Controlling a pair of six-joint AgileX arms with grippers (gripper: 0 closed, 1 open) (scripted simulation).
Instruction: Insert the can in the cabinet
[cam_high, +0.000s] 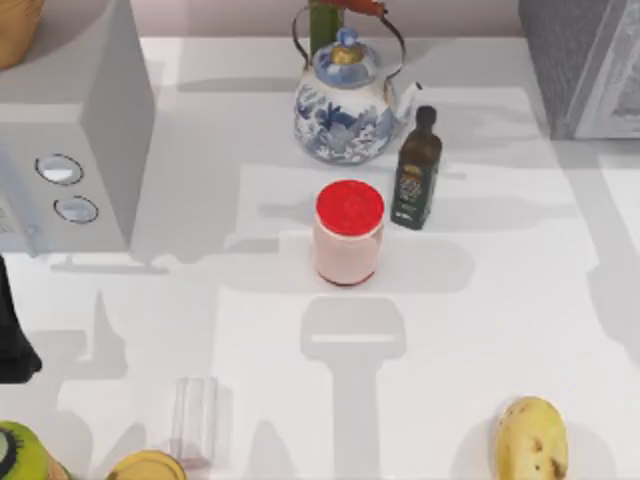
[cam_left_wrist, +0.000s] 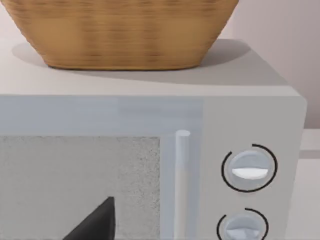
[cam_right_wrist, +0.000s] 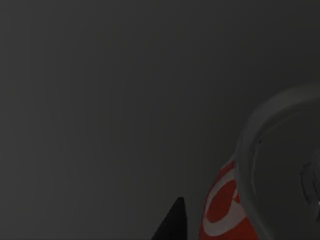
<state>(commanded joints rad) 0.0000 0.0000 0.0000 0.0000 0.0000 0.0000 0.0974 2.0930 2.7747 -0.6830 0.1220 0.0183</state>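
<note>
Your right wrist view is dark, yet the can (cam_right_wrist: 220, 212) sits right against the right claw; I cannot tell whether the claw is clamped on it. The cabinet (cam_high: 585, 65) stands at the desk's (cam_high: 480, 330) far right corner. Your left arm idles facing the microwave (cam_left_wrist: 150, 165).

No wording can be read anywhere: the can (cam_right_wrist: 220, 212) shows only part of a curved white letter on red, and the dark bottle (cam_high: 415, 172) near the surface's middle carries an illegible label.
</note>
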